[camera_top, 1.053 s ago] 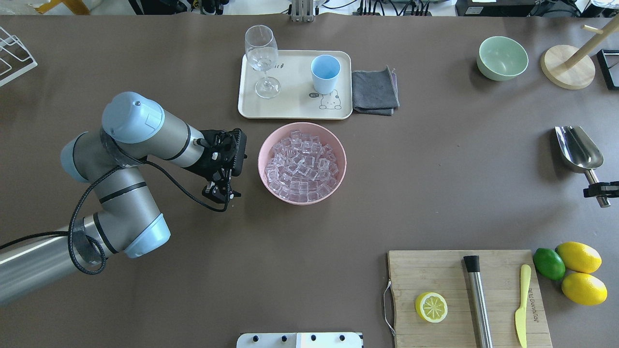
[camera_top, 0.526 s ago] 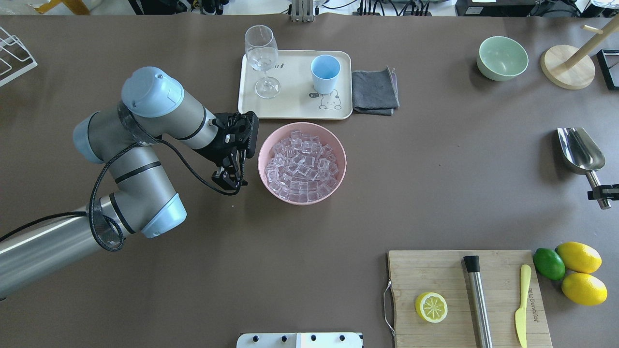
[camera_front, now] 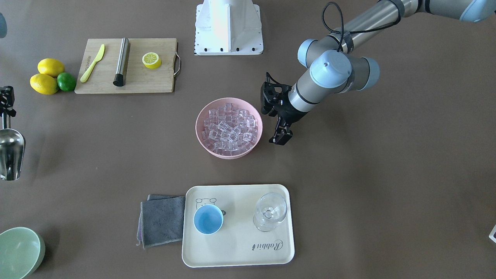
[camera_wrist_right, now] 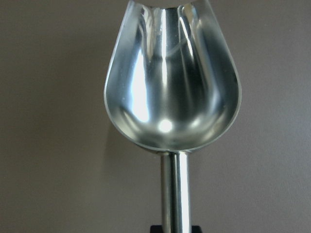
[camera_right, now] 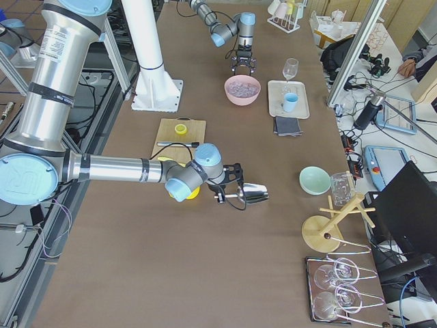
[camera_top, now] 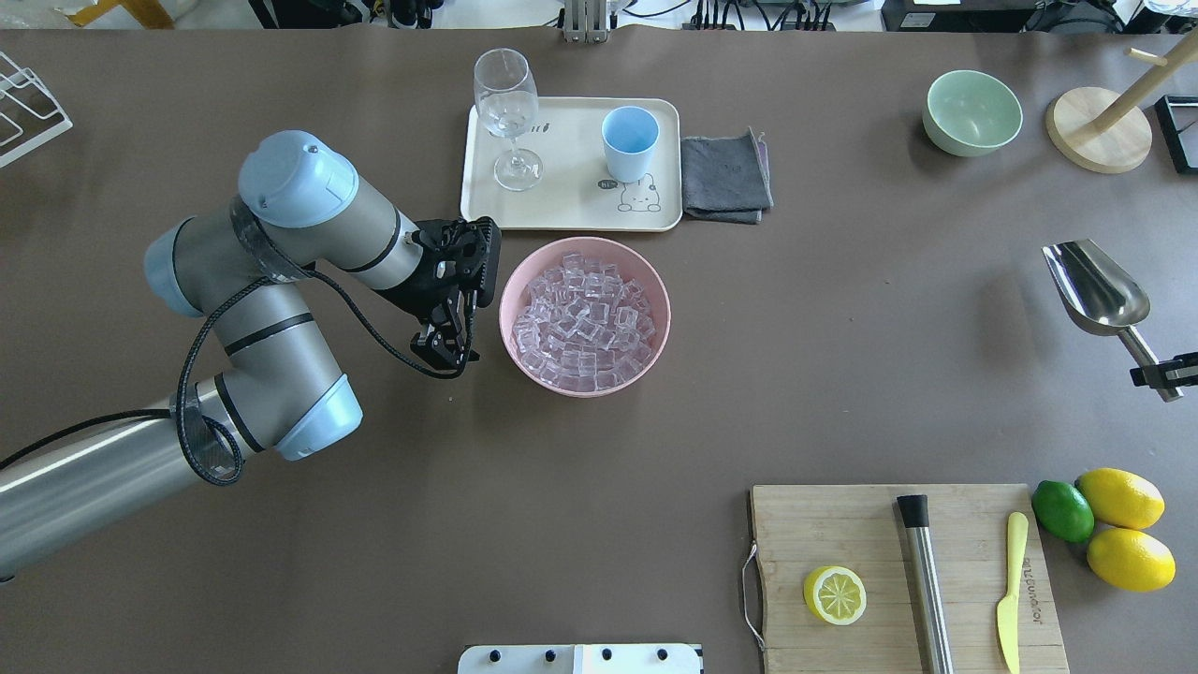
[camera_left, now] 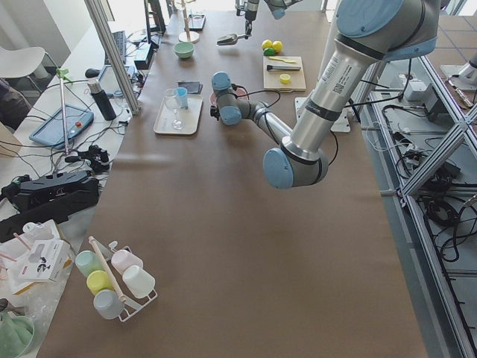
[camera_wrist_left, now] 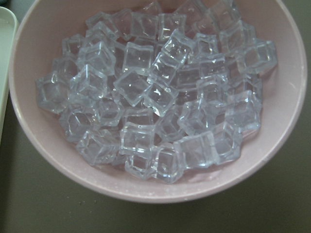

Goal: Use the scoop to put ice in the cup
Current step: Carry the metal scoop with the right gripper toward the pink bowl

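The ice (camera_top: 585,316) is a heap of clear cubes in a pink bowl (camera_top: 513,281) at mid-table; it fills the left wrist view (camera_wrist_left: 155,102). The light-blue cup (camera_top: 629,140) stands upright on a cream tray (camera_top: 571,211) behind the bowl, empty in the front view (camera_front: 208,219). My right gripper (camera_top: 1165,373) is shut on the thin handle of the steel scoop (camera_top: 1097,288), held empty above the table at the far right; its bowl shows in the right wrist view (camera_wrist_right: 172,87). My left gripper (camera_top: 447,348) hangs open and empty just left of the pink bowl.
A stemmed glass (camera_top: 506,112) shares the tray. A grey cloth (camera_top: 725,176) lies right of it. A pale green bowl (camera_top: 971,112) and a wooden stand (camera_top: 1097,131) are far right. A cutting board (camera_top: 898,580) holds a lemon half, steel cylinder and knife; lemons and a lime (camera_top: 1062,510) lie beside it.
My left arm swung toward the pink bowl's left side and has nearly stopped there. The scoop in my right gripper has shifted slightly left and turned its bowl a little toward the table's middle.
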{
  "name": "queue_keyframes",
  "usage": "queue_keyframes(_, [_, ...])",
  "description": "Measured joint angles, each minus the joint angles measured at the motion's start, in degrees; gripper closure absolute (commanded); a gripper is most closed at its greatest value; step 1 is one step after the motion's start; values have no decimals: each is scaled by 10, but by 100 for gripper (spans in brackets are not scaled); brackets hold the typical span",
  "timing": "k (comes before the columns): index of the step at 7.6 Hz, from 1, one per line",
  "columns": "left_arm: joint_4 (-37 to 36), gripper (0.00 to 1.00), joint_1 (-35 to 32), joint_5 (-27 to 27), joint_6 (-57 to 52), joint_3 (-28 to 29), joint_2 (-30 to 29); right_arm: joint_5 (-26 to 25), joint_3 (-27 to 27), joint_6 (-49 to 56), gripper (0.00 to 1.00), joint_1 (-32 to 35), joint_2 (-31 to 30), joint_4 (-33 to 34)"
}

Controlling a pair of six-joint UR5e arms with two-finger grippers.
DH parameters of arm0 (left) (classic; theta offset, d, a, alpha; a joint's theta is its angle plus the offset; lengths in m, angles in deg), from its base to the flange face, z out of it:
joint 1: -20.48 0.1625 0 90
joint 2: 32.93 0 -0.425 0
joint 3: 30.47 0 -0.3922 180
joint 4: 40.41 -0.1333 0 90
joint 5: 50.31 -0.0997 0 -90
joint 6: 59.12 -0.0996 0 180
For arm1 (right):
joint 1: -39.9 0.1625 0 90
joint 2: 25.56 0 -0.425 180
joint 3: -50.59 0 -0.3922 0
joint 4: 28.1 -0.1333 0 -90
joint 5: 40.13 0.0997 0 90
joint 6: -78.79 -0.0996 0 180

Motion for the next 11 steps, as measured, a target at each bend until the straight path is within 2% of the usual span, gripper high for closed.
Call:
queue_keyframes(2, [20, 1, 6, -2, 11, 6, 0, 11, -60, 107, 100, 22, 19, 97])
queue_keyframes(4, [57, 1, 13, -5, 34, 21, 0, 32, -93, 222, 100, 46, 76, 209])
queue_keyframes(7, [66, 1, 15, -6, 42, 25, 0, 44, -143, 363, 100, 59, 156, 357])
queue_keyframes(9, [68, 1, 18, -6, 43, 25, -1, 37, -218, 453, 100, 36, 209, 481])
queue_keyframes(11, [71, 1, 19, -7, 43, 25, -1, -14, -259, 532, 100, -20, 308, 633])
